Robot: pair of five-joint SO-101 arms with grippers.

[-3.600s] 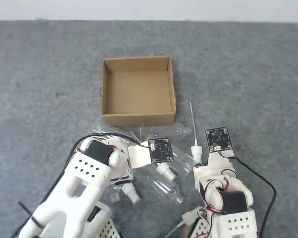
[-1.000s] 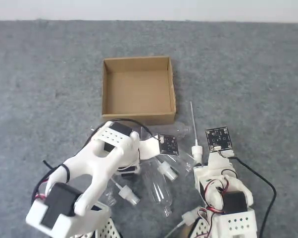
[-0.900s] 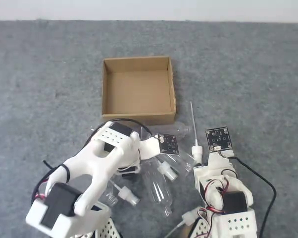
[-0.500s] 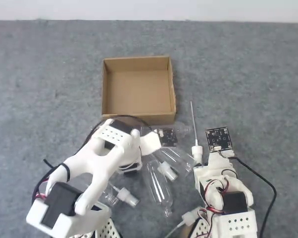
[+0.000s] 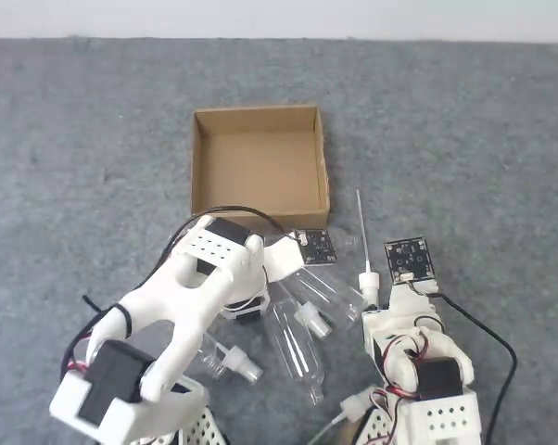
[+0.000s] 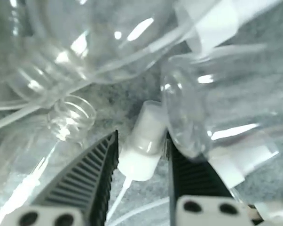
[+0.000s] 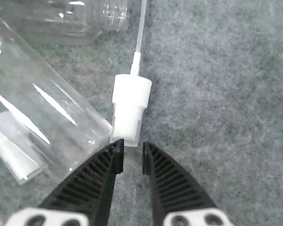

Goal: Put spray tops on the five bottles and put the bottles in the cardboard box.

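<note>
**Open box, bottles and spray tops loose in front of it**

The brown cardboard box (image 5: 322, 158) stands open-topped on the table (image 5: 464, 139), its bare floor showing. Just in front of it, clear plastic bottles lie on their sides in an overlapping heap. The nearest bottle (image 5: 293, 338) points away from the box, and an uncapped bottle (image 7: 85, 19) lies closer to it. A white long-tubed spray top (image 5: 368, 283) lies right of the heap, against a bottle's side, its thin tube aimed at the far edge. A second spray top (image 5: 242, 363) lies at the heap's near left. A third spray top (image 5: 313, 320) lies among the bottles; whether it is fitted is unclear.
</note>
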